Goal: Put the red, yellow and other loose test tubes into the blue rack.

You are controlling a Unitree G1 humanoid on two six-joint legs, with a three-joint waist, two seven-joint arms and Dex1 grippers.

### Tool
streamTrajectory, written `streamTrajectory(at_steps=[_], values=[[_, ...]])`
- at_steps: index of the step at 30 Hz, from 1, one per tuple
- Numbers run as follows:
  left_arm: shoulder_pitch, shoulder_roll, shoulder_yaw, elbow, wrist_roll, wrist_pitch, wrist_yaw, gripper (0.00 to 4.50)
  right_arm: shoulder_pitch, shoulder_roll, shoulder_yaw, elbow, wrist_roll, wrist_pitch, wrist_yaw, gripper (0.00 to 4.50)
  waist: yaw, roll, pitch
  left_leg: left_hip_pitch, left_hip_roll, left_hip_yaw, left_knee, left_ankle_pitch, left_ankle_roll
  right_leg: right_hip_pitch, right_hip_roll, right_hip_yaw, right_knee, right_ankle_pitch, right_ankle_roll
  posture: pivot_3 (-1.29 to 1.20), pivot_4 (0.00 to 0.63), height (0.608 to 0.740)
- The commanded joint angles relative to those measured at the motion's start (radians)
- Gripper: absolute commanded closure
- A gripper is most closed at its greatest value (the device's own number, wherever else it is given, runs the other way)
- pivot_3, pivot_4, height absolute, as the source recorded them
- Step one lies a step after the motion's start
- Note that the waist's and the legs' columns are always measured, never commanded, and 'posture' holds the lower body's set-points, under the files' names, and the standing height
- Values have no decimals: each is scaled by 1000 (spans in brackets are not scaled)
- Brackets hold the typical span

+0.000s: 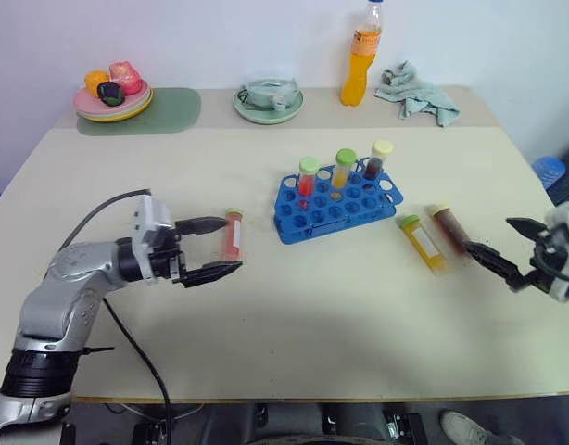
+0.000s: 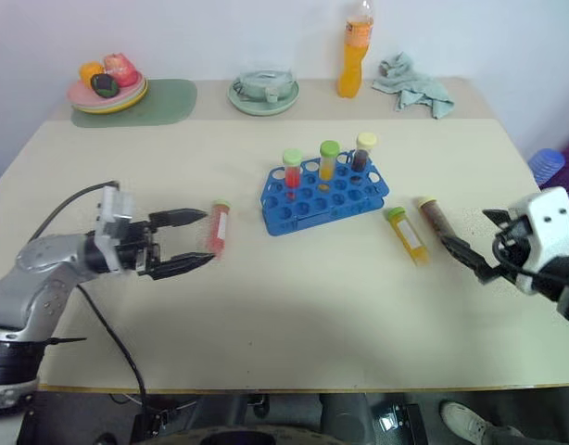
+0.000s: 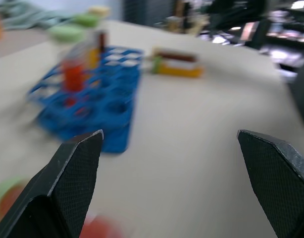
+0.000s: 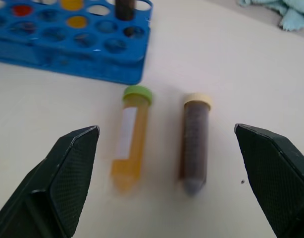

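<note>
Now both claws gape wide and empty: left gripper (image 1: 218, 247) frames the red tube (image 1: 232, 234) at centre-left, which it should grip mid-body; right gripper (image 1: 499, 247) nears the brown tube (image 1: 448, 228) right of the rack (image 1: 335, 202).

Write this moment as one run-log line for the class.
rack: three tubes standing | loose: red tube, yellow tube, brown tube | left gripper: open | right gripper: open

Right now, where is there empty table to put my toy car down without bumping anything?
The near table between the left gripper and right gripper is bare. So is the stretch between the blue rack and the bowl. It is crowded right of the rack, where the yellow tube and brown tube lie.
</note>
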Motion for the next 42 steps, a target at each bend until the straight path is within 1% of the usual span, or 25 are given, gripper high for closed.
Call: streamTrajectory(at_steps=[1,3,7,13,16,22,27,33,36,40,41,42], values=[[-52,4,-45,-46,-9,21,-25,65,-144,-52,102,119,4,115,-10,0,0,0,0,0,0,0,0,0,0,0,0,0,0,0,0,0,150,740],[-81,4,-65,-45,-15,37,-42,65,-233,-73,173,197,-10,151,7,0,0,0,0,-1,0,1,0,0,1,2,1,0,1,0,0,0,150,740],[-134,9,-94,-25,-10,59,-73,65,-391,-102,333,366,-87,137,51,0,-1,1,1,-2,0,2,0,1,1,1,2,0,1,0,0,0,150,740],[-167,21,-137,-7,19,68,-118,65,-568,-77,490,601,-201,58,111,0,-1,1,1,-2,-1,4,1,1,1,1,3,0,2,0,1,0,150,740],[-165,26,-141,-16,23,71,-127,65,-624,-65,532,683,-242,27,140,0,-2,0,1,-2,-1,4,1,1,1,1,4,0,3,1,2,0,150,740],[-156,20,-140,-42,24,75,-106,65,-742,-41,610,836,-313,22,208,0,-3,1,1,-2,-1,4,2,1,1,1,4,0,5,3,5,0,150,740],[-118,26,-125,-73,16,77,-83,65,-845,-15,681,971,-368,30,292,0,-6,1,1,-2,-1,4,2,1,1,1,4,0,5,3,5,0,150,740],[-87,29,-105,-110,3,91,-51,65,-947,23,770,1125,-469,-15,369,0,-9,1,2,-2,-1,4,2,2,0,0,4,0,7,3,5,0,150,740],[-69,27,-102,-128,0,93,-35,0,-997,42,800,1208,-516,-53,396,804,-10,2,2,-2,-1,4,2,2,0,0,4,0,7,3,6,0,150,740],[-47,25,-96,-144,-2,93,-16,0,-1046,67,817,1294,-568,-105,417,2690,-12,2,2,-2,-1,4,1,2,-1,0,5,0,8,3,6,0,150,740],[-43,26,-95,-146,-1,91,-12,0,-1054,72,819,1309,-579,-115,422,3265,-12,2,2,-1,-1,4,1,2,-1,0,5,0,8,3,6,0,150,740],[-39,25,-93,-148,0,91,-7,0,-1063,77,819,1320,-588,-121,428,3575,-12,2,2,-1,-1,4,1,2,-1,0,5,0,8,3,6,0,150,740]])
